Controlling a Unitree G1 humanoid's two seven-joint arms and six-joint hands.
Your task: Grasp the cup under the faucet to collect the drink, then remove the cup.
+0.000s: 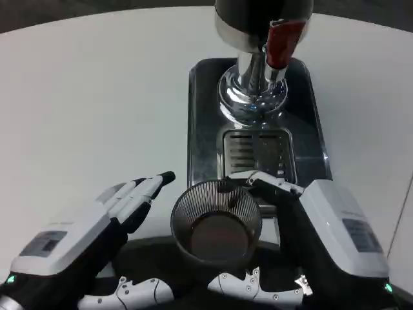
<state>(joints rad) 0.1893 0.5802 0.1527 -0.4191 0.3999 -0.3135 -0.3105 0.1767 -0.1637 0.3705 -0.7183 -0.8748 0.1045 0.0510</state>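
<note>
White and black fingers of the left hand [97,226] are lying spread and reaching toward the cup, holding nothing; the fingertips are stopping just short of its left wall. Just to the right of that hand, the clear ribbed plastic cup [216,223] is standing upright, its mouth open to the camera and a dark bottom showing; whether any drink is in it I cannot tell. On the cup's far side from the left hand, the right hand [303,226] is wrapping around it, fingers along the back rim and thumb curling below, so it seems to be gripping the cup.

Beyond both hands, the dark metal drip tray [206,129] with its slotted grate [258,152] is lying on the white desk [90,97], and the chrome dispenser with a red tap handle [271,51] is rising at the tray's far end.

To do this step well, the right hand should be keeping the cup level while carrying it forward onto the grate, centring its mouth under the spout, with the left hand staying clear.
</note>
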